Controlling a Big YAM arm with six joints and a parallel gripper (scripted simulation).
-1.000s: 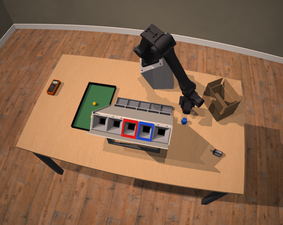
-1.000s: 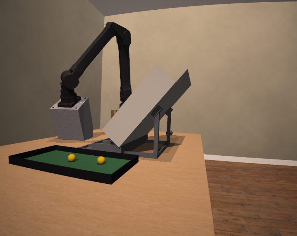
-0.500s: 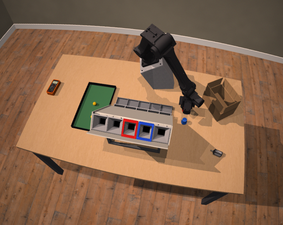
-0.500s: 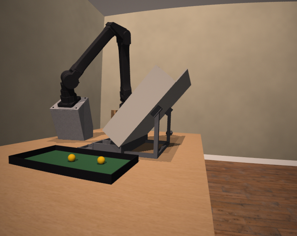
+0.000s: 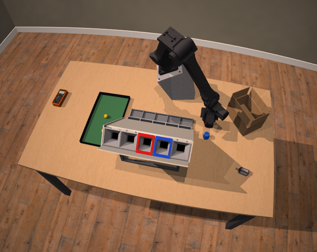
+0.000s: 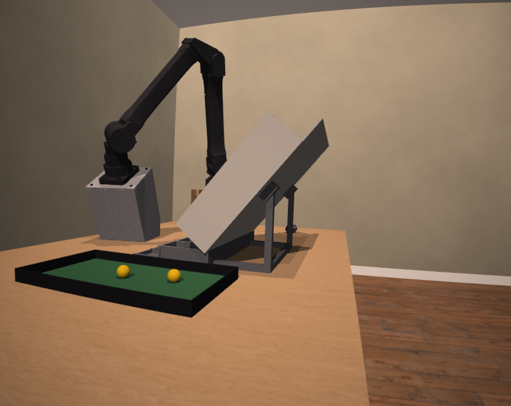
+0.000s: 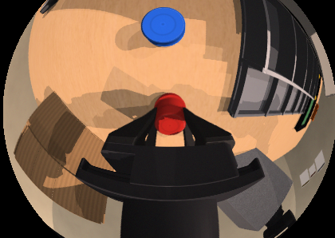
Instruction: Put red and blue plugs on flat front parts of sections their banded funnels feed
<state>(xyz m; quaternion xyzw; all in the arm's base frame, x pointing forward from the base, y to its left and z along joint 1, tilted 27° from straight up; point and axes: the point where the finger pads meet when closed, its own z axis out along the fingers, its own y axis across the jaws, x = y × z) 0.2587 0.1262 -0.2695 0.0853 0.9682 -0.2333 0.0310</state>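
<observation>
My gripper [image 7: 170, 113] is shut on the red plug [image 7: 170, 125], low over the table right of the funnel unit. In the top view only a sliver of red shows beside the fingers. The blue plug [image 5: 206, 135] [image 7: 163, 22] stands on the table just in front of the gripper. The red-banded funnel [image 5: 137, 143] is the middle one of five; the blue-banded funnel [image 5: 162, 156] is beside it. The sectioned tray [image 5: 161, 123] [image 7: 255, 114] sticks out behind the cover [image 5: 153, 130] [image 6: 242, 178]. Two yellow marbles [image 5: 105, 116] [image 6: 123, 271] [image 6: 173, 275] lie in the green marble tray [image 5: 115, 101] [image 6: 146, 297].
An open cardboard box [image 5: 250, 119] [image 7: 68, 157] stands close to the right of the gripper. The grey arm base [image 5: 177, 85] [image 6: 124, 214] is behind. An orange multimeter [image 5: 60, 97] lies far left. A small dark object [image 5: 243, 171] [image 7: 50, 2] lies at the front right.
</observation>
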